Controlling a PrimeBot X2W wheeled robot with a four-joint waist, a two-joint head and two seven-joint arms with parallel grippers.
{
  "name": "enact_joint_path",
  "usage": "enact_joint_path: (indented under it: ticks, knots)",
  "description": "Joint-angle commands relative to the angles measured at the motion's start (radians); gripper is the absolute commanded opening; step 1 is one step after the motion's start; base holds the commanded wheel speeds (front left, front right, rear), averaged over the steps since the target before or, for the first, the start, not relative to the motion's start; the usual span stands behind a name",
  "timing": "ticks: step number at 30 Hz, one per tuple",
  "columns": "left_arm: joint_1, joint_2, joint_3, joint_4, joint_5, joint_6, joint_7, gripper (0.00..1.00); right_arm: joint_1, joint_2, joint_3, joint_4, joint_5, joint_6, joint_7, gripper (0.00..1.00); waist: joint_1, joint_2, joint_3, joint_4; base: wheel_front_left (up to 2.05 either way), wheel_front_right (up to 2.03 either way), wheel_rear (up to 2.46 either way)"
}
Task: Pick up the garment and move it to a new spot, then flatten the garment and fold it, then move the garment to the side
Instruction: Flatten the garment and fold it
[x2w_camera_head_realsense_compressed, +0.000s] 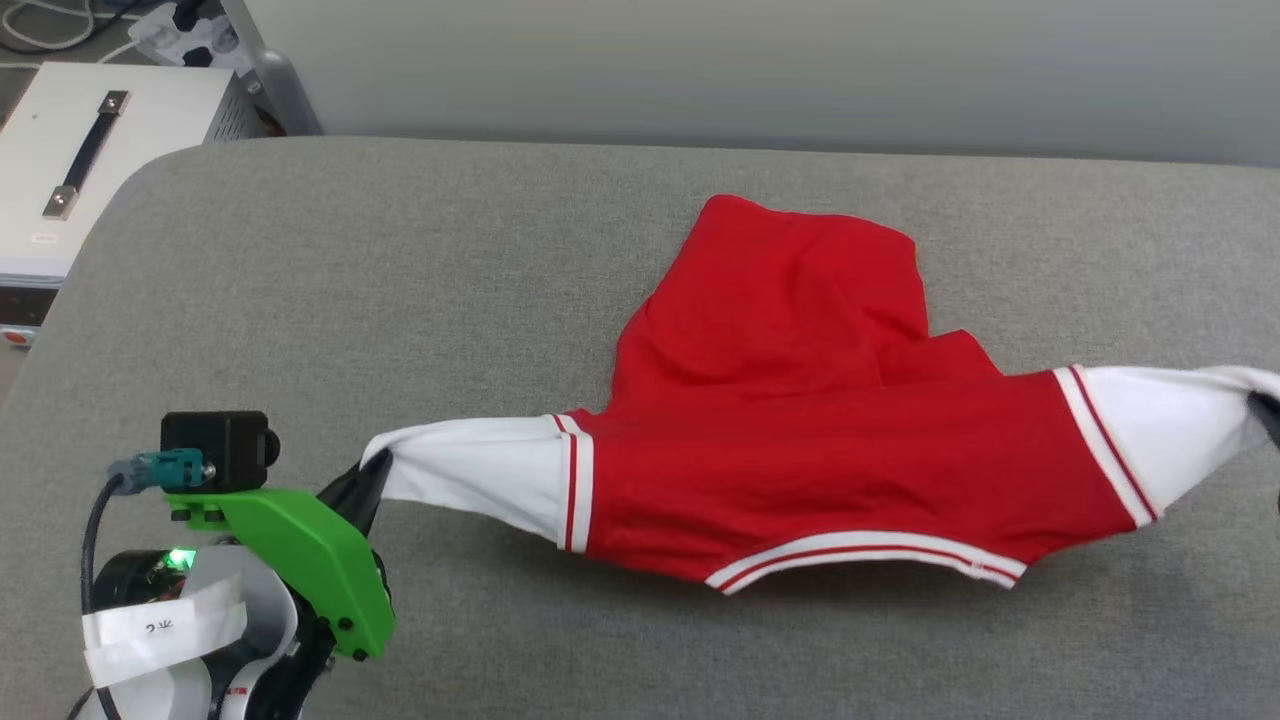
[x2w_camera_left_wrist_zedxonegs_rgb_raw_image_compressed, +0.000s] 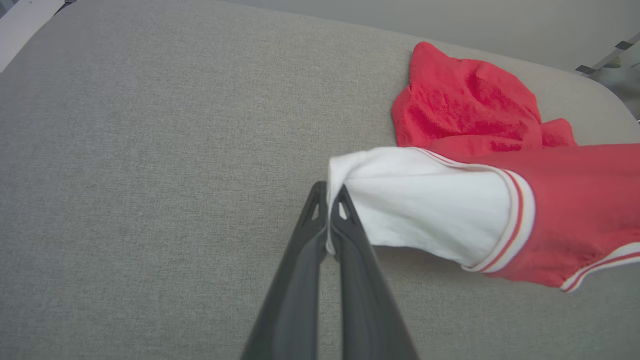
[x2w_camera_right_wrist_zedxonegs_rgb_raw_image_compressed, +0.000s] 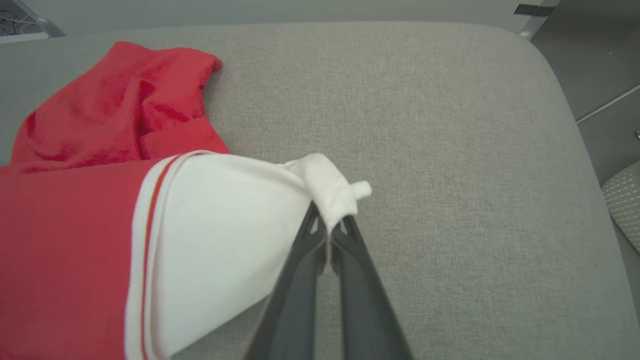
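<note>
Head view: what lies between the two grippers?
The shirt, stretched sleeve to sleeve: left gripper pinches one white sleeve, right gripper the other. Wrist views show both pinches.

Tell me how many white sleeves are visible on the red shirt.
2. The left sleeve is pinched in the left claw; the right sleeve is pinched in the right claw. The garment stretches between them. None seems hidden.
</note>
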Motion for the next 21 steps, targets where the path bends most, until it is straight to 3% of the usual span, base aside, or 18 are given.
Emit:
enact_joint_path:
  ticks: [1,10,21]
  knots:
    - [-0.026,0.016,0.016,-0.013,0.002,-0.006,-0.011,0.0,-0.025,-0.025,0.002,-0.017,0.016,-0.001,-0.032,0.0,0.0,0.0,-0.035,-0.013,0.0,0.0,0.0]
    - [-0.107,0.05,0.067,-0.086,0.026,-0.025,-0.08,0.0,-0.091,-0.106,0.021,-0.06,0.055,-0.001,-0.202,0.0,0.0,0.0,-0.082,-0.024,0.0,0.0,0.0]
    - [-0.211,0.059,0.137,-0.174,0.021,-0.046,-0.184,0.0,-0.19,-0.08,-0.013,-0.116,0.046,-0.001,-0.353,0.0,0.0,0.0,-0.132,-0.047,0.0,0.0,0.0]
